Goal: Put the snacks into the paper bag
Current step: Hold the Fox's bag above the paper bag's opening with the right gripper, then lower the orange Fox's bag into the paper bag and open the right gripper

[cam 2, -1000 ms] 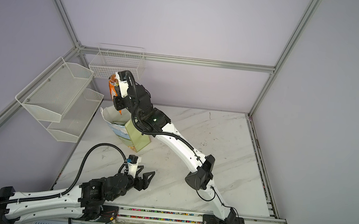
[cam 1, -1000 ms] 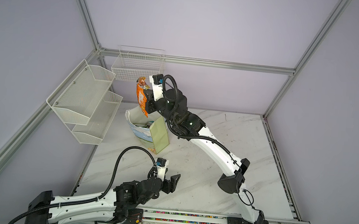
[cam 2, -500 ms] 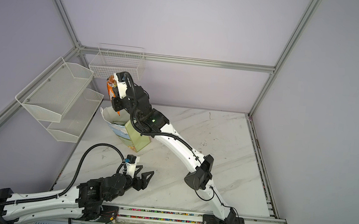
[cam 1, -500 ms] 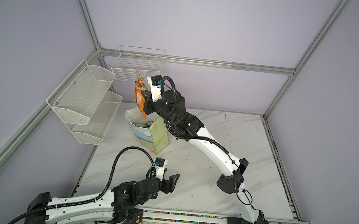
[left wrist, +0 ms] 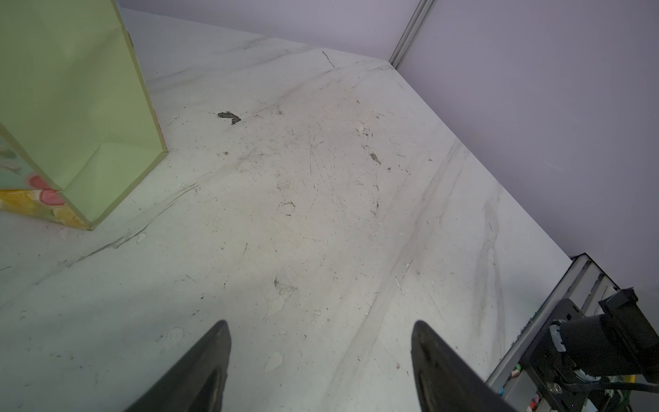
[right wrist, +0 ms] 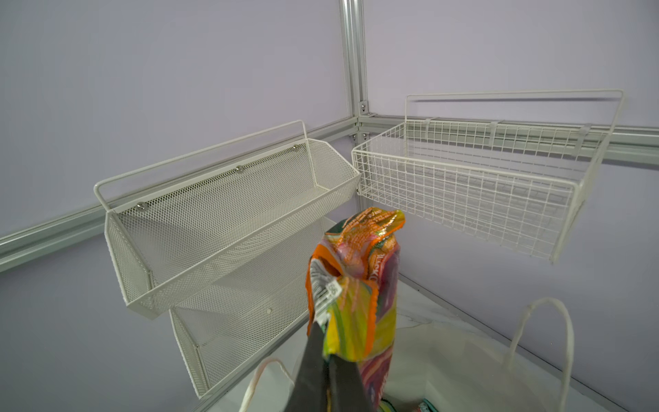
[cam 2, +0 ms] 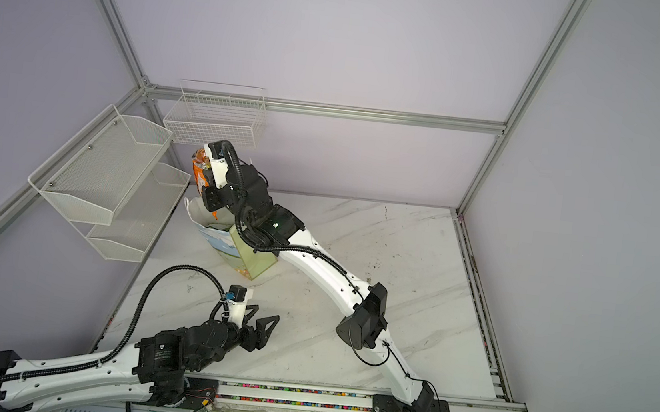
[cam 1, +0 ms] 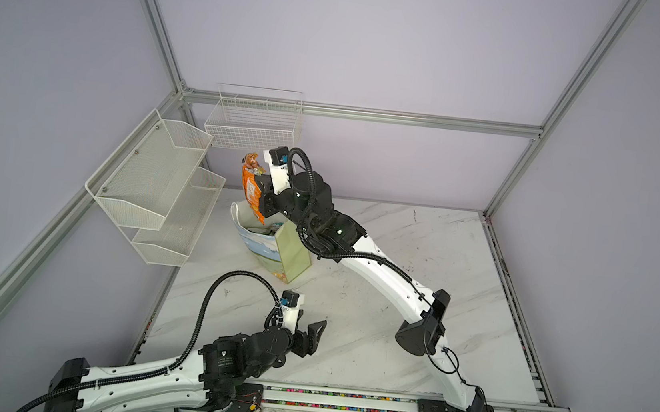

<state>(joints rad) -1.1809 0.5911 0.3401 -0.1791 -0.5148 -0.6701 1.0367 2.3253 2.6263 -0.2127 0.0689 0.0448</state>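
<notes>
Left gripper (left wrist: 319, 324) gapes, right gripper (right wrist: 322, 342) pinches orange packet (right wrist: 360, 285); seemingly only wrist view shows bag handles (right wrist: 543, 301).

The white-and-black left arm (cam 1: 143, 379) lies low along the near edge, forearm angled toward the middle. Its black left gripper (left wrist: 319, 326) hangs well above the surface, jaws spread wide with nothing between them. The white-and-black right arm (cam 1: 379, 275) climbs from the near right base, elbow bent, to the far left. There the raised right gripper (right wrist: 322, 339) clamps a crinkly orange packet (right wrist: 360, 285).
</notes>
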